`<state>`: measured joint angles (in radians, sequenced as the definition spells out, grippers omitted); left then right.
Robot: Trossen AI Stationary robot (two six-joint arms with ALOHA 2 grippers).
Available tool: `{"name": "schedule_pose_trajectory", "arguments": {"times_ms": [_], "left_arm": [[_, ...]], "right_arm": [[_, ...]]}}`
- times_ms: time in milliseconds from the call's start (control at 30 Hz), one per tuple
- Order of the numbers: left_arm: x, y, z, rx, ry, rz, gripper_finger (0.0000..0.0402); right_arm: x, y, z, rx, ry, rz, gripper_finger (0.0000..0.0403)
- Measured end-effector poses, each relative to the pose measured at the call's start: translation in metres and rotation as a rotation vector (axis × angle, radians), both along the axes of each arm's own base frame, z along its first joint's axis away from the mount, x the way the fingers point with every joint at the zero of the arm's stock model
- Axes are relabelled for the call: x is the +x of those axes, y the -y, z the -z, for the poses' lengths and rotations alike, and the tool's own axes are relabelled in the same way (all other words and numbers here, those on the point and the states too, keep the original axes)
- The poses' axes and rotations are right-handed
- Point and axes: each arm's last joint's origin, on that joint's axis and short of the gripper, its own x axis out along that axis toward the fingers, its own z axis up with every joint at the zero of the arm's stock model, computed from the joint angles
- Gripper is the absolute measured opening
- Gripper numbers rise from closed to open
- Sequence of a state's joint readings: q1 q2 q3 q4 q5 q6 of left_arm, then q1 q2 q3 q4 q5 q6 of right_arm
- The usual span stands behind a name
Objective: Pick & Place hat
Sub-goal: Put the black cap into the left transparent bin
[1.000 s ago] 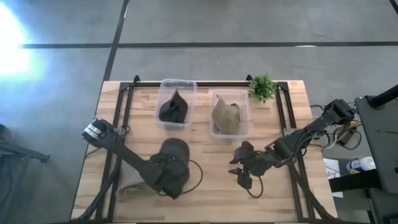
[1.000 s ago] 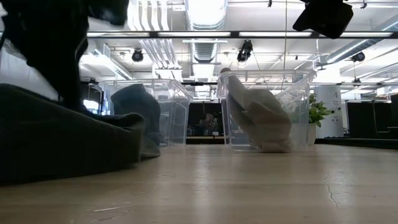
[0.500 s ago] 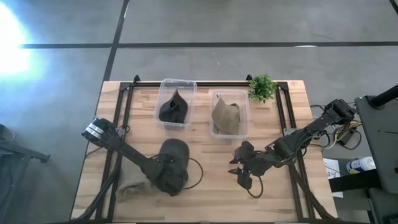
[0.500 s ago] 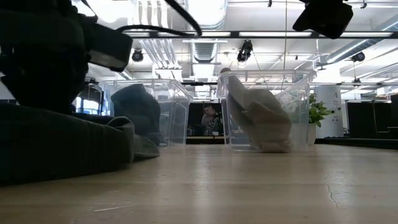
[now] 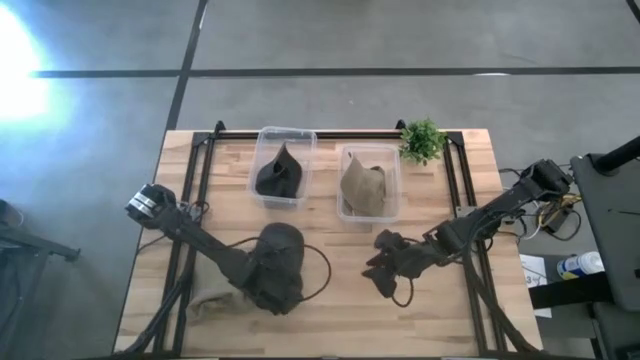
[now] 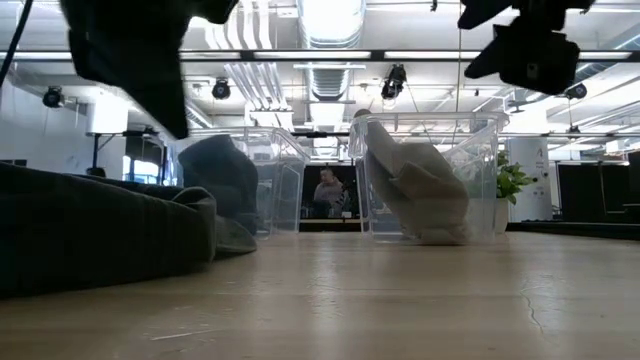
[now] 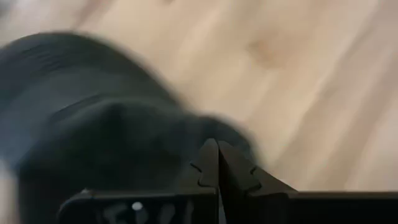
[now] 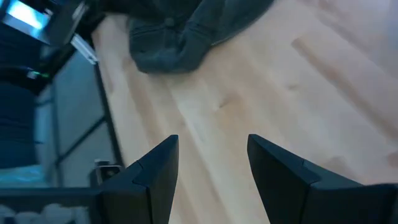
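A dark hat [image 5: 282, 250] lies flat on the wooden table, left of centre; it also shows in the low view [image 6: 100, 235] and the left wrist view [image 7: 93, 124]. My left gripper [image 5: 272, 295] is shut and hangs over the hat's near edge [image 7: 217, 149]. In the low view a gap shows between the gripper [image 6: 180, 130] and the hat. My right gripper [image 5: 375, 270] stands open above bare table right of centre [image 8: 211, 162], with nothing between its fingers.
At the back stand two clear bins, the left bin [image 5: 262, 145] with a dark hat in it, the right bin [image 5: 392, 160] with a beige one. A small plant [image 5: 422, 140] is at the far right. A beige hat [image 5: 208, 300] lies under my left arm near the front left.
My left gripper has shut and risen off the dark hat, which stays lying on the table as before. My right gripper has dipped a little and edged toward the table's left, still open.
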<state>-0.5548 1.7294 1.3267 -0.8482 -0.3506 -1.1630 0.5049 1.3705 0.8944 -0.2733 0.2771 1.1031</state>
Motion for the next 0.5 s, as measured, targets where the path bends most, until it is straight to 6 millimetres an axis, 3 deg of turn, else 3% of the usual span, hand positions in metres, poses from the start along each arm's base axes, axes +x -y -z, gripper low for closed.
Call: {"name": "schedule_pose_trajectory", "arguments": {"times_ms": [167,500], "left_arm": [[-0.022,-0.004,0.004,0.008,-0.198,-0.092,0.0036],[-0.068,-0.018,-0.023,0.073,-0.235,-0.472,0.0167]], "right_arm": [[-0.002,-0.001,0.016,0.131,0.044,0.015,0.0187],[0.002,-0.005,0.039,0.196,0.008,0.028,0.0187]]}}
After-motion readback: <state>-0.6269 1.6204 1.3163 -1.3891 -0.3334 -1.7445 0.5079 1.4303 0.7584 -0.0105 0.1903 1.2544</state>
